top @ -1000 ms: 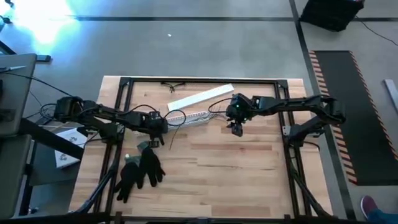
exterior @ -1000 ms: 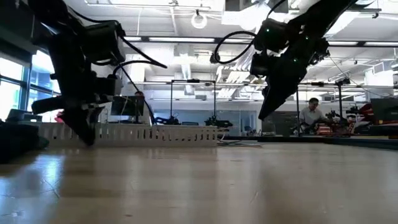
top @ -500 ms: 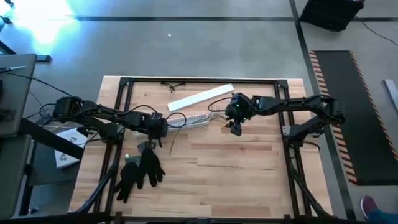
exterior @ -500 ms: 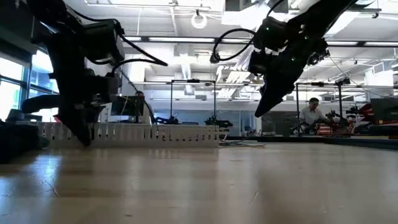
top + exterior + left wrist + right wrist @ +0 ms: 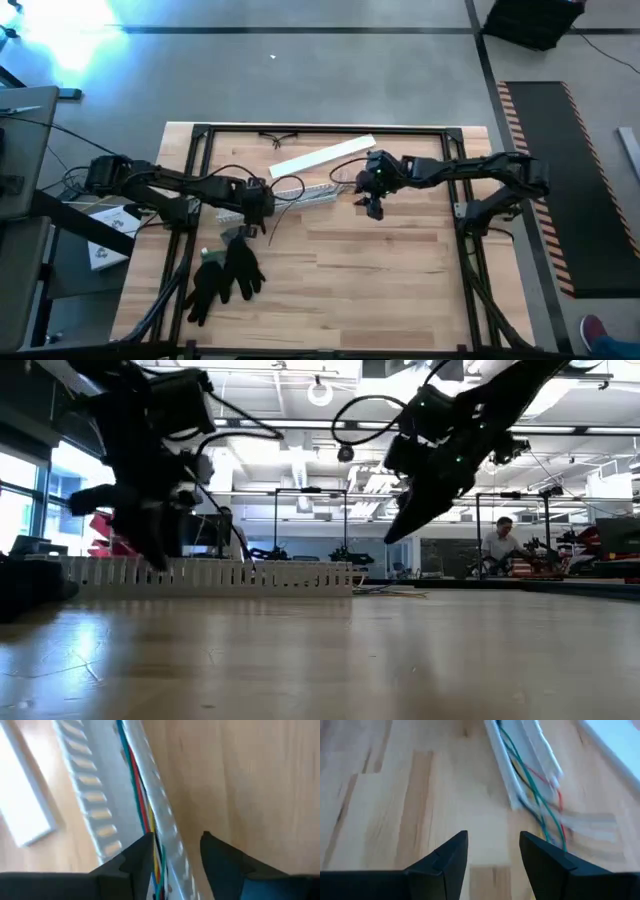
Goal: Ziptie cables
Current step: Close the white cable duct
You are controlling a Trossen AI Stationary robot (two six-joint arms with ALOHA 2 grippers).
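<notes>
The cables, green, red, yellow and dark strands, are seen lying lengthwise inside a white slotted channel at about 12 o'clock from the middle of the wooden table. At the channel's right end they spill out onto the wood. The left gripper is held over the channel's left half, toward 10 o'clock; in its wrist view the fingers are parted, one on each side of the channel's near wall, with nothing clamped. The right gripper is hung above the table just past the channel's right end, toward 1 o'clock, its fingers spread apart and empty over bare wood. A flat white cover strip is laid beside the channel, and black gloves are placed near 8 o'clock.
</notes>
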